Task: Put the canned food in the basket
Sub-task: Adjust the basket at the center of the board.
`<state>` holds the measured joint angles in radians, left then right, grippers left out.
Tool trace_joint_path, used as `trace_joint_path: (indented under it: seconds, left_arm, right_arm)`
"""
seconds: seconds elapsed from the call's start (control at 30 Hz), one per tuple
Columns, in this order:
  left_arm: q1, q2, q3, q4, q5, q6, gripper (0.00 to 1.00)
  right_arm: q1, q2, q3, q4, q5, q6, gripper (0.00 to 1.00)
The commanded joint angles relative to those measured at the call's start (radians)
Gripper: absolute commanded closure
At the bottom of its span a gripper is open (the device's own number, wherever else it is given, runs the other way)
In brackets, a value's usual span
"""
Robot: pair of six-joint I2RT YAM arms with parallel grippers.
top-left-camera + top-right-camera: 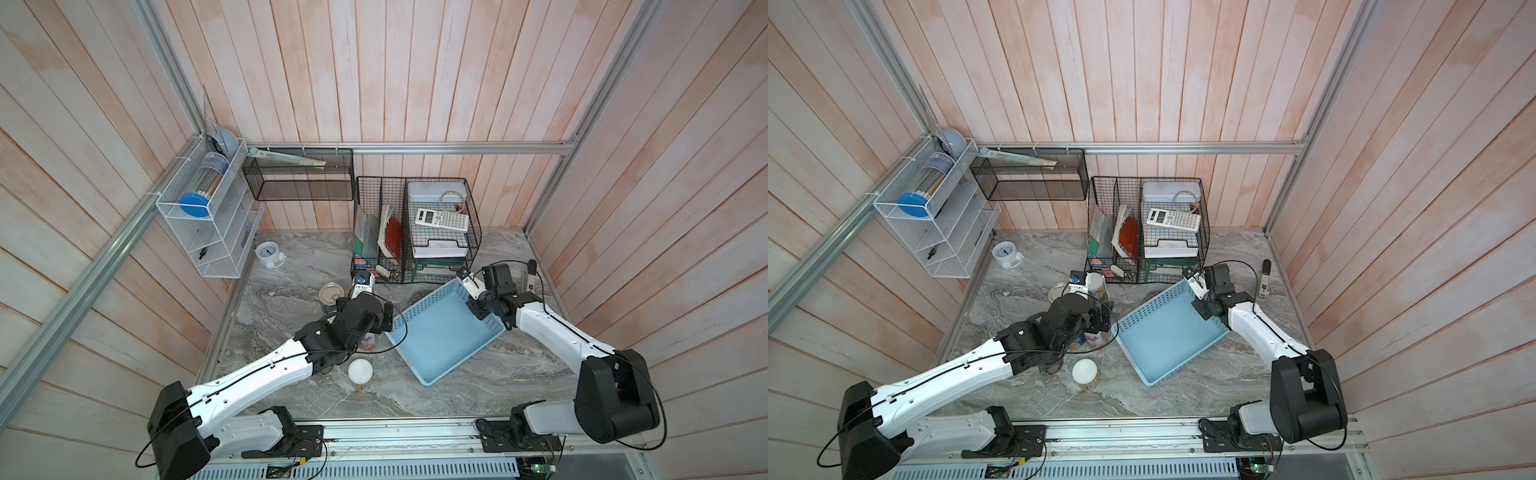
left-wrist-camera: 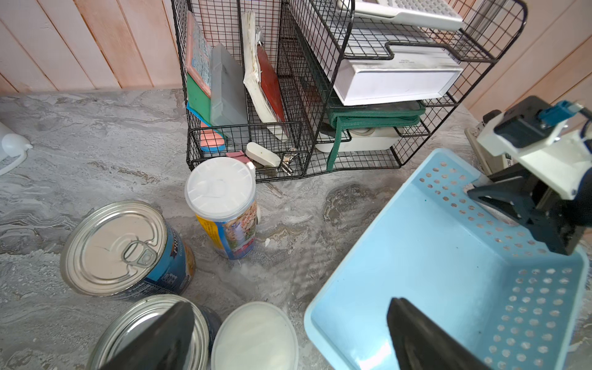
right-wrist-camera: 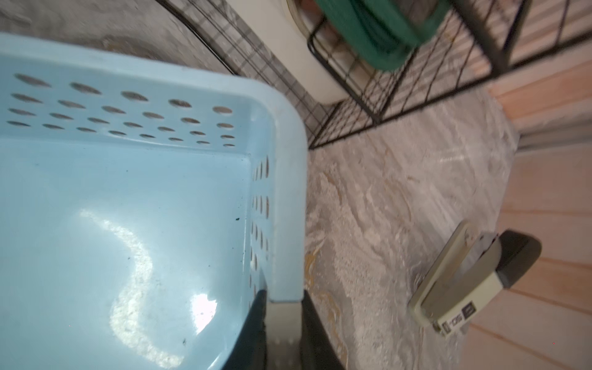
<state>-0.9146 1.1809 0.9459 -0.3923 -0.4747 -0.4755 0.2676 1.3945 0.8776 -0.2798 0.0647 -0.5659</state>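
On the marble counter (image 1: 291,266), the cans (image 2: 221,195) cluster at nine o'clock of the empty basket (image 1: 440,336). Our right hand (image 3: 284,323) clamps its one o'clock rim, to shift and turn it, we judge; our left hand (image 2: 290,320) hangs spread wide above them.

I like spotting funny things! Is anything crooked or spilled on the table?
The blue basket sits crooked, turned cornerwise to the table's edges, with the right gripper pinching one wall. It is empty. The cans in view beside it stand upright, and nothing looks spilled.
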Motion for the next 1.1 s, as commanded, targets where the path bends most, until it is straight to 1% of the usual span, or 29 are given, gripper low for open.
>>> trace_joint_path:
  seconds: [0.0, 0.1, 0.17, 0.2, 0.3, 0.37, 0.47, 0.6, 0.67, 0.8, 1.07]
  left_arm:
    - [0.005, -0.015, -0.022, 0.013, 0.013, 0.002, 0.00]
    - [0.005, -0.023, -0.035, 0.015, 0.015, -0.006, 0.00]
    - [0.005, -0.021, -0.034, 0.006, 0.015, -0.013, 0.00]
    - [0.005, -0.021, -0.035, 0.004, 0.015, -0.015, 0.00]
    - [0.005, -0.026, -0.042, 0.007, 0.010, -0.021, 0.00]
    - [0.005, -0.029, -0.047, 0.010, 0.006, -0.024, 0.00]
    - [0.005, -0.032, -0.050, 0.004, -0.006, -0.028, 0.00]
    - [0.007, -0.039, -0.058, -0.002, -0.025, -0.033, 0.00]
    - [0.020, -0.050, -0.066, -0.006, -0.026, -0.039, 0.00]
    - [0.075, -0.099, -0.101, 0.000, 0.010, -0.057, 0.00]
    - [0.133, -0.154, -0.134, -0.022, 0.016, -0.064, 0.00]
  right_arm:
    - [0.021, 0.048, 0.017, 0.107, -0.084, -0.240, 1.00]
    - [0.038, 0.114, 0.078, 0.038, -0.165, -0.374, 1.00]
    - [0.040, 0.153, 0.115, 0.009, -0.173, -0.440, 1.00]
    - [0.041, 0.166, 0.126, 0.020, -0.188, -0.458, 1.00]
    - [0.055, 0.201, 0.153, 0.035, -0.286, -0.516, 1.00]
    - [0.080, 0.236, 0.171, 0.061, -0.283, -0.541, 1.00]
    - [0.133, 0.302, 0.243, 0.016, -0.270, -0.579, 1.00]
    - [0.217, 0.369, 0.285, 0.028, -0.216, -0.609, 1.00]
    - [0.241, 0.395, 0.306, 0.051, -0.218, -0.595, 1.00]
    - [0.260, 0.455, 0.356, 0.062, -0.222, -0.558, 1.00]
    - [0.289, 0.521, 0.409, 0.093, -0.195, -0.534, 1.00]
